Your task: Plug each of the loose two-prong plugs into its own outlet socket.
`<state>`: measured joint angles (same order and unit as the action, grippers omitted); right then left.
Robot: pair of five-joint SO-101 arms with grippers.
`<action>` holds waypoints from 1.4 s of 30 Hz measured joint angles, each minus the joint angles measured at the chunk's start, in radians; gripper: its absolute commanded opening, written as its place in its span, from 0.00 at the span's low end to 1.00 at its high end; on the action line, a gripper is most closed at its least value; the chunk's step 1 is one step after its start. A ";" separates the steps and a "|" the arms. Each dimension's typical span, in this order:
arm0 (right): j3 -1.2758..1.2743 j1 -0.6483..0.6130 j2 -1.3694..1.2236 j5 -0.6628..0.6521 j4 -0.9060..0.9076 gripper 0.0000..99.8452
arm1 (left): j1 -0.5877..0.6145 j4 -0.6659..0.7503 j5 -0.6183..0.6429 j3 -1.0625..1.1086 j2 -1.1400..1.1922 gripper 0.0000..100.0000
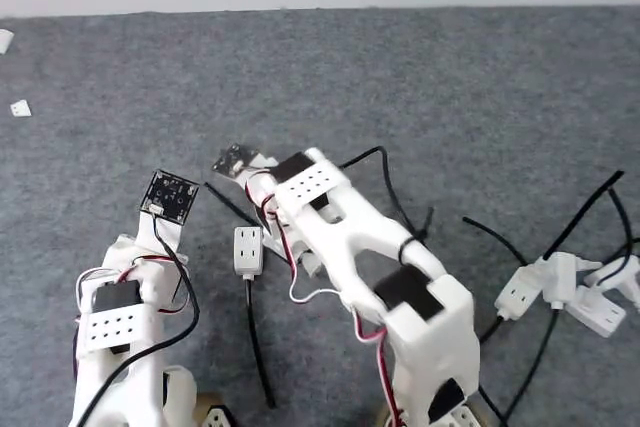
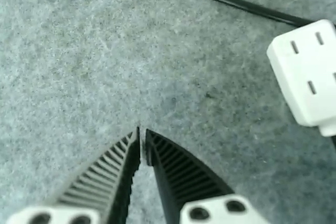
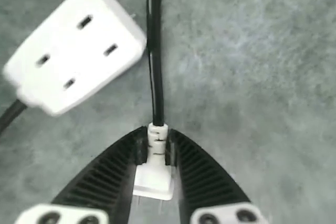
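Right wrist view: any print to read on the plug (image 3: 154,174)?
– Only faint ridges at its cord end, too small to read.
Who has it?
– The right gripper (image 3: 156,134) is clamped on that white two-prong plug. Its black cord (image 3: 155,51) runs straight out past the tips, and the prongs sit back between the fingers, hard to make out.
And the outlet socket (image 3: 73,51)?
– On the grey carpet (image 3: 262,77), slots up, just beside the cord and a little beyond the tips.
The other side?
– The left gripper (image 2: 143,132) is empty, its tips nearly touching, above bare carpet. Probably the same socket lies near it, cut off at the edge.
From above?
– It lies between the left arm (image 1: 120,327) and the right arm (image 1: 340,237).
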<state>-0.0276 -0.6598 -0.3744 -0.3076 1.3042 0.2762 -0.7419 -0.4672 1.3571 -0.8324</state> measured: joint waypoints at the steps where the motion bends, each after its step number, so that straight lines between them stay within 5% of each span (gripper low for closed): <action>1: 0.000 0.000 0.044 0.015 0.025 0.01 | -0.006 0.000 0.000 0.000 0.000 0.02; 13: 0.000 0.051 0.569 0.155 0.155 0.01 | -0.034 -0.054 0.009 -0.149 0.242 0.01; 18: 0.000 -0.058 0.663 0.210 0.155 0.01 | -0.034 -0.163 -0.043 -0.350 0.520 0.01; 24: -0.054 -0.196 0.674 0.262 0.118 0.01 | -0.041 -0.212 -0.100 -0.384 0.562 0.01; 42: -0.127 -0.256 0.681 0.269 0.063 0.01 | -0.152 -0.190 -0.213 0.094 -0.201 0.01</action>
<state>-0.1550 -0.9160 0.3069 -0.0391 1.3671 0.1243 -0.9321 -0.6805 1.4507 -1.0334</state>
